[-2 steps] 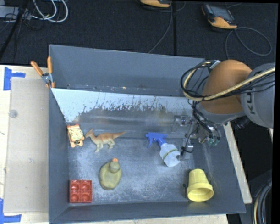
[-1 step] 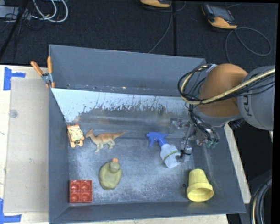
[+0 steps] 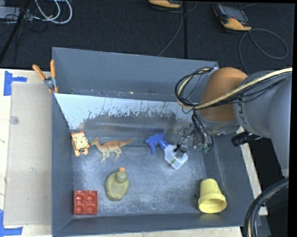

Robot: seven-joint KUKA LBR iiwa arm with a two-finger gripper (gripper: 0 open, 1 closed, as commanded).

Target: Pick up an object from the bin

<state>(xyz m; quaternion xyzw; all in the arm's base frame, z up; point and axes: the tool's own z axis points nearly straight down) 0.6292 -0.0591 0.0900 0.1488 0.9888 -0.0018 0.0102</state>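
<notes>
The gripper (image 3: 182, 147) hangs at the clear lower-right end of the blue-headed spray bottle (image 3: 168, 151), mid-frame — its long axis runs up-left from there — spread or pinching, I cannot tell.

Other things around the gripper (image 3: 178, 150)
Yellow cup (image 3: 211, 195) nearest; tan dinosaur (image 3: 108, 147), olive gourd (image 3: 117, 185), red brick (image 3: 85, 202) and orange block (image 3: 80, 143) farther off.

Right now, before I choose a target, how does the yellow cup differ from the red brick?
The yellow cup is round and tapered; the red brick is square and flat, studs up. As seen, the cup sits by the lower-right corner of the bin, the brick by the lower-left. The cup is nearer the claw than the brick. Both lie apart from other things.
</notes>
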